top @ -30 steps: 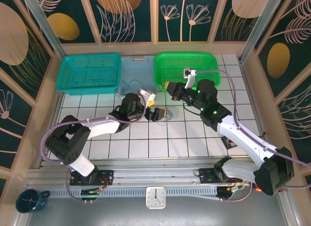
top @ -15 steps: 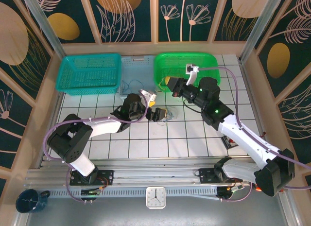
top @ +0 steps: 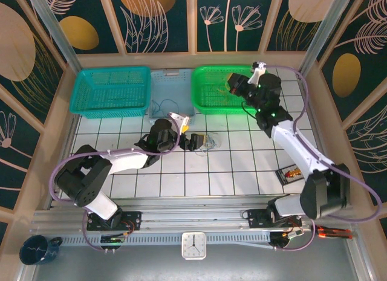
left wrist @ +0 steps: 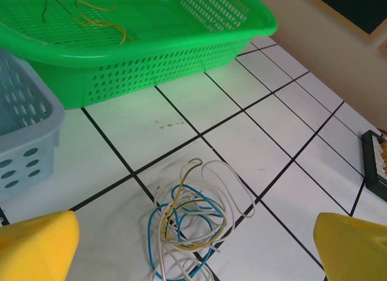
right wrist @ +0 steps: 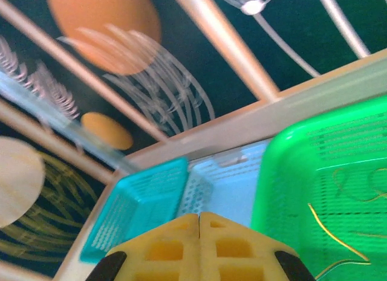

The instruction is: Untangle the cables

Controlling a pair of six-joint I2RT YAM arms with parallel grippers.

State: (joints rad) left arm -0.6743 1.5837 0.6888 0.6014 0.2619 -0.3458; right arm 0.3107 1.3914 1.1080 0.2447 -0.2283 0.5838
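The cables (left wrist: pixel 190 223) lie as a small tangle of blue, yellowish and whitish wires on the white tiles; from above the cables (top: pixel 209 141) sit mid-table. My left gripper (left wrist: pixel 195 257) is open, low over the table, its yellow fingertips (left wrist: pixel 37 245) wide apart on either side of the tangle and not touching it. It is the left gripper (top: pixel 188 139) just left of the tangle from above. My right gripper (top: pixel 234 83) hovers over the green basket (top: pixel 208 93). The right gripper (right wrist: pixel 199 232) is shut on a thin yellow wire.
Loose yellow wires (left wrist: pixel 100 20) lie in the green basket (left wrist: pixel 151 57). A light blue basket (top: pixel 170 87) holding a thin blue wire and a teal basket (top: pixel 112 90) stand along the back. A small black object (top: pixel 290 173) lies at right.
My right arm has moved back and slightly to the right, from the front rim of the green basket to further over it. The left gripper and the tangle have barely moved.
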